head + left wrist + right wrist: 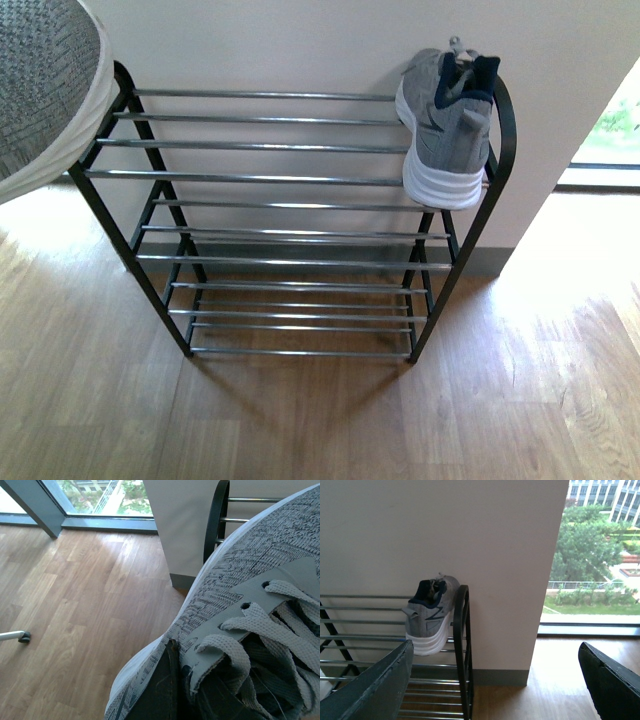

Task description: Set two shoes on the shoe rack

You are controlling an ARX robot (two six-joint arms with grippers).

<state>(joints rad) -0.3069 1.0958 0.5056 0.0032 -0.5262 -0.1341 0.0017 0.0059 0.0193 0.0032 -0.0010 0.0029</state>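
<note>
Jaws wide on right gripper (495, 680); shoe rack (250, 177) holds 1 sneaker (445, 125), other sneaker (40, 80) aloft.

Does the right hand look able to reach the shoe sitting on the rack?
Probably yes: the right hand is open and empty, facing the shoe on the rack, with nothing between them, though the side loop stands close.

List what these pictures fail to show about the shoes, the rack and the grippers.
carried shoe: front view, cut off by the upper left edge; heel unseen.
left gripper: left wrist view, the carried shoe fills the lower right of the frame, so its grip cannot be told.
shoe rack: front view, top left corner covered by the carried shoe.
racked shoe: right wrist view, the rack's frame covers its edge.
</note>
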